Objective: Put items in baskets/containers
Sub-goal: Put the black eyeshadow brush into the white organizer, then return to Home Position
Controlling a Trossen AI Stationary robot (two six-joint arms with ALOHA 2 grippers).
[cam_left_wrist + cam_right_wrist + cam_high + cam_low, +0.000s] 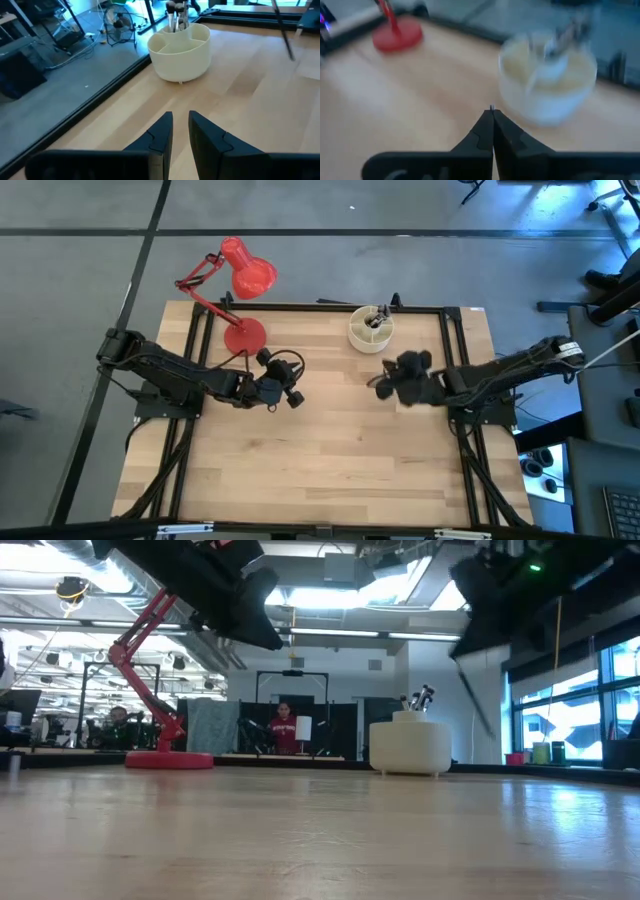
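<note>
The cream-white round organiser (371,328) stands on the table at the far side, right of centre, with several brushes upright in it (176,15). It also shows in the low view (410,746). My right gripper (383,384) is just on the near side of it, above the table, shut on a thin dark brush (477,695). My left gripper (292,396) hovers left of centre near the red lamp's base. Its fingers (181,131) are a narrow gap apart and empty. My right gripper pinches the brush between its two shut fingers near the brush's upper end, a bit of which (491,107) sticks out past the fingertips. The fingers lie across the brush. The brush hangs slanting below them (485,715), clear of the table.
A red desk lamp stands with its round base (244,337) at the table's far left and its head (247,272) beyond the far edge. A black frame (300,306) runs along the table's far and side edges. People sit in the room behind (285,728).
</note>
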